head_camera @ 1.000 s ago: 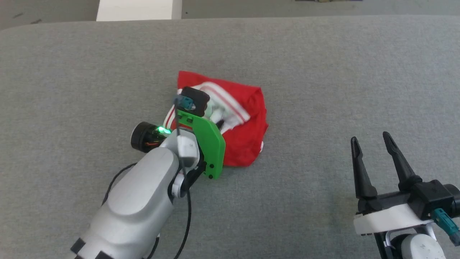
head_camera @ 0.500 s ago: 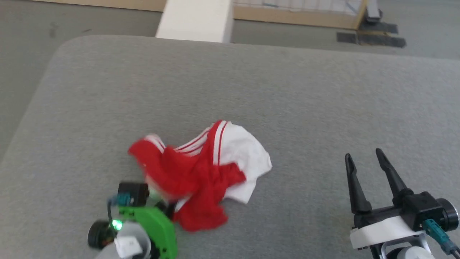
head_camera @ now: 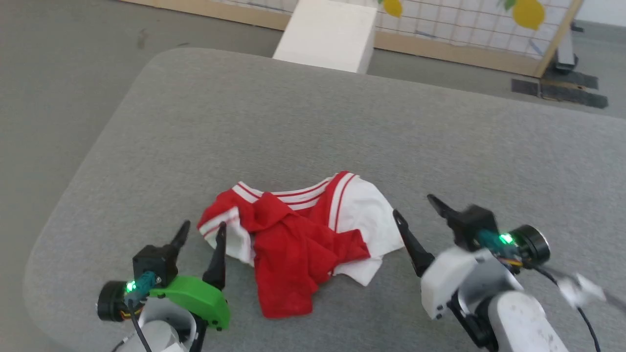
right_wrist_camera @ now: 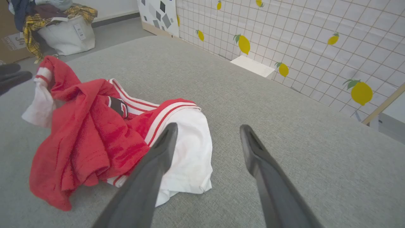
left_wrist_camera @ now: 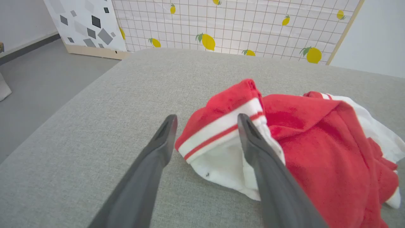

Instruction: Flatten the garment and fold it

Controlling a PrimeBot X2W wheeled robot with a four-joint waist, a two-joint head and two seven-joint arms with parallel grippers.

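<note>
The garment point(head_camera: 298, 239), red with white sleeves and striped trim, lies crumpled on the grey padded table point(head_camera: 293, 122). My left gripper point(head_camera: 204, 227) stands open at its left edge; in the left wrist view the striped hem point(left_wrist_camera: 218, 129) lies between the spread fingers of that gripper point(left_wrist_camera: 207, 117), loose on the table. My right gripper point(head_camera: 413, 206) is open just right of the white sleeve point(head_camera: 371, 215). Seen from the right wrist, that gripper point(right_wrist_camera: 208, 126) holds nothing, and its left finger overlaps the sleeve point(right_wrist_camera: 193, 142) of the garment point(right_wrist_camera: 88, 136).
The table's rounded left edge point(head_camera: 78, 186) drops to the floor close to my left arm. A white box point(head_camera: 327, 34) and a lemon-patterned screen point(head_camera: 464, 24) stand beyond the far edge. A bag of laundry point(right_wrist_camera: 66, 34) sits on the floor.
My left gripper has opened and let go of the garment, which now lies spread wider. The right gripper has come up beside the white sleeve. The camera has also shifted.
</note>
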